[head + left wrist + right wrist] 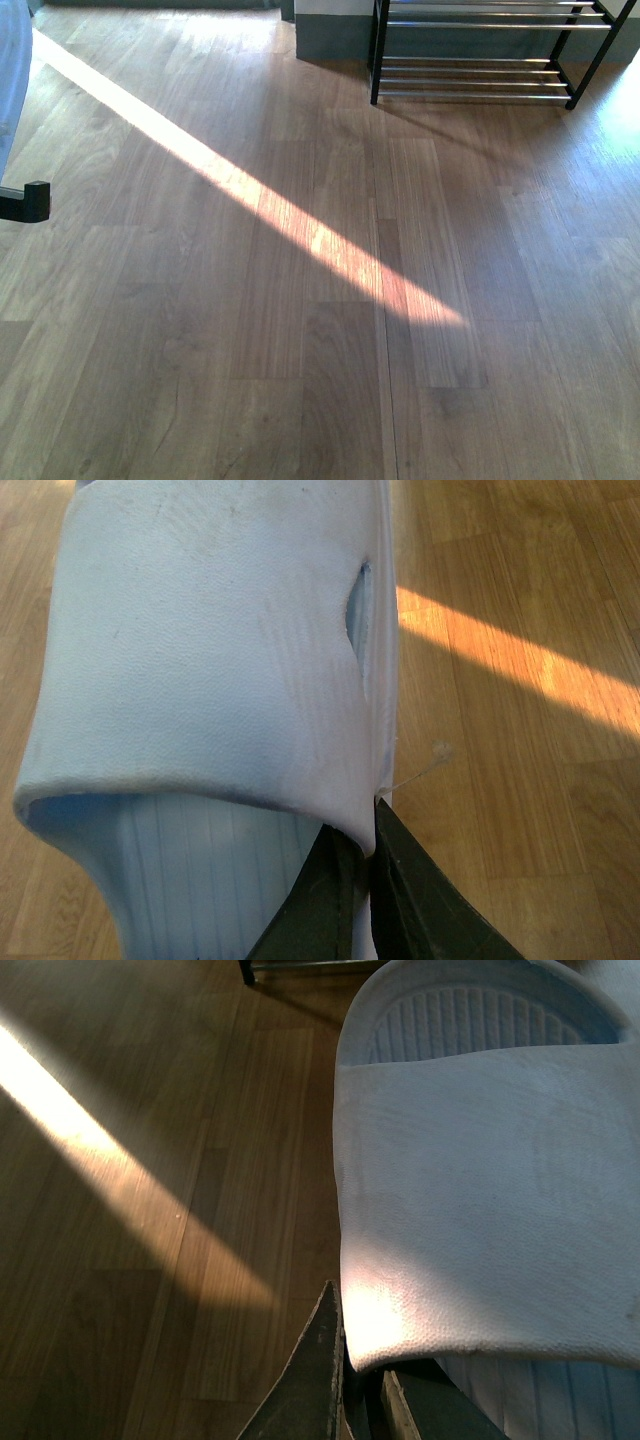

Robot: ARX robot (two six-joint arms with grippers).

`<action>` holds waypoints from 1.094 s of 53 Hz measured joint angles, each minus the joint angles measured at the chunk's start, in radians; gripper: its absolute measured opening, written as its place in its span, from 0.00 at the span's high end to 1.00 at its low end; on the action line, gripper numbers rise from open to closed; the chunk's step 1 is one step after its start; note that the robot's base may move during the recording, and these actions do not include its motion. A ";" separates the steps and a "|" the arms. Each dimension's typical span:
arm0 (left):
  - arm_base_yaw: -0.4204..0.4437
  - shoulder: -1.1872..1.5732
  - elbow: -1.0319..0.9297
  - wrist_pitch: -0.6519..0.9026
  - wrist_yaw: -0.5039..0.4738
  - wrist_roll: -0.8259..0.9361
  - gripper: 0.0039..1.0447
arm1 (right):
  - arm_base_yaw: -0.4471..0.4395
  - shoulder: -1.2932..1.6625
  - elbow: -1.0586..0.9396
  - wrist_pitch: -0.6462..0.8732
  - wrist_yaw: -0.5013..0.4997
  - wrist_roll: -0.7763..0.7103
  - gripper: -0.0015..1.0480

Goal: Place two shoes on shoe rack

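Front view: the rack [480, 55] stands far right on the wood floor [300, 380], with a sunlit stripe across the broad boards before it. Left wrist view: the left pincer [365, 845] is clamped tight on the strap edge of a pale blue slide [210, 650]. Right wrist view: the right pincer [358, 1360] pinches the second slide [490, 1210] by its strap, the rack's foot just beyond.

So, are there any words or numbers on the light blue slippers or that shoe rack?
None can be read. The pale blue rubber slide in the left gripper, the matching slide in the right gripper, the black-framed shoe rack with chrome rods and the brown wooden floor all show no words, numbers or logos.
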 joint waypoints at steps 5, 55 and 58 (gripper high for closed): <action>0.000 0.000 0.000 0.000 0.000 0.000 0.98 | 0.000 0.000 0.000 0.000 0.000 0.000 0.98; 0.000 0.000 0.000 0.000 0.000 0.000 0.98 | 0.000 0.000 0.000 0.000 0.000 0.000 0.98; 0.000 0.000 0.000 0.000 0.000 0.000 0.98 | 0.000 0.000 0.000 0.000 0.000 0.000 0.98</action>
